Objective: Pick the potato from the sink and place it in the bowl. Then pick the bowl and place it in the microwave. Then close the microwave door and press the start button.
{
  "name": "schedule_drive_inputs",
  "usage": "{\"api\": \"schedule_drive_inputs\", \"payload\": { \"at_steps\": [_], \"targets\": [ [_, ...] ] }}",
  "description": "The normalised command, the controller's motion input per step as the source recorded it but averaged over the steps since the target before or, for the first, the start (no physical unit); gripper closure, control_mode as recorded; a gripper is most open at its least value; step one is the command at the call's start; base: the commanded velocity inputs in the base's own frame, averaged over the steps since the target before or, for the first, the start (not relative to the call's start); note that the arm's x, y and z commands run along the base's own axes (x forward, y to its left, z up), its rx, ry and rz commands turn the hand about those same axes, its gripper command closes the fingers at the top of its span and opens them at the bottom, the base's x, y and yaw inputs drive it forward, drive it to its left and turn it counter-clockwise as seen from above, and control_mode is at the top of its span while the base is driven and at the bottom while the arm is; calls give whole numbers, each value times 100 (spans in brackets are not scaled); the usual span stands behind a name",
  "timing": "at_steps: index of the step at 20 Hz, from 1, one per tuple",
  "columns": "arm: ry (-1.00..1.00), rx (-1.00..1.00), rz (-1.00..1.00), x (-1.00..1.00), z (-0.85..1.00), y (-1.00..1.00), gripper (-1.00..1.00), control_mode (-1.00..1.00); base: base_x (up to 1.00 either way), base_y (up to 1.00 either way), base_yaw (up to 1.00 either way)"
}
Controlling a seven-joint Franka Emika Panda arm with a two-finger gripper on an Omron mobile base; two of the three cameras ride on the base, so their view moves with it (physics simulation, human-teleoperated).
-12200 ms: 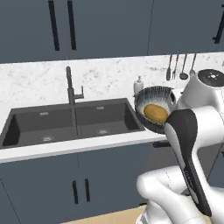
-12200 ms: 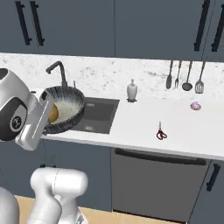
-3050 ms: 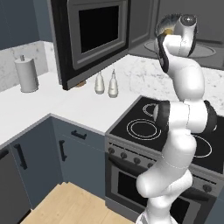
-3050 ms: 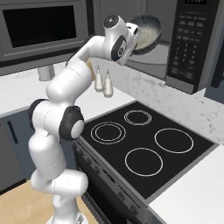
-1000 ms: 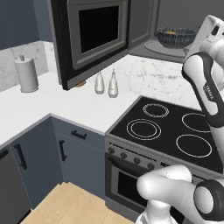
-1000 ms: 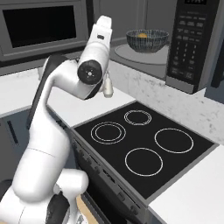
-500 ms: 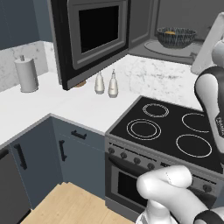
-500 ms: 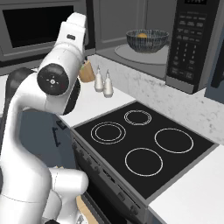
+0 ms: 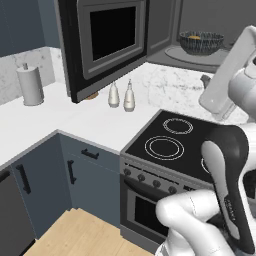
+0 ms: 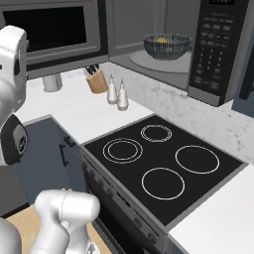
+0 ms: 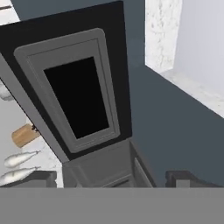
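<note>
Streaky blue-grey bowl (image 10: 166, 45) (potato (image 10: 161, 39) seemingly inside) sits in the microwave (image 10: 218, 49).

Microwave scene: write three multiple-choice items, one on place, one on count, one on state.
1. Where is the round dark blue-grey bowl?
A. inside the black boxy microwave
B. on the stove
C. on the floor

2. How many ring burners on the black stove?
A. two
B. four
C. six

3. How does the dark-grey framed microwave door stand?
A. shut
B. swung open
C. removed

Key: 1 A, the bowl sits on the pale turntable plate; 2 B, the right base view shows four rings; 3 B, the cavity is exposed.
</note>
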Motion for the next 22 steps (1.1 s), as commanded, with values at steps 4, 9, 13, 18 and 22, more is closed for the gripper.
{"api": "schedule_drive_inputs", "payload": {
  "at_steps": [4,9,13,18,22],
  "targets": [
    [-10,0,-10,-70,-18,92,-100,-100,0,0,0],
    [-4,0,-14,-48,-6,74,-100,-100,0,0,0],
    [-1,0,-13,-29,-11,82,-100,-100,0,0,0],
    [0,0,-8,0,-17,99,-100,-100,0,0,0],
    [0,-1,-12,2,-6,77,-100,-100,0,0,0]
  ]
}}
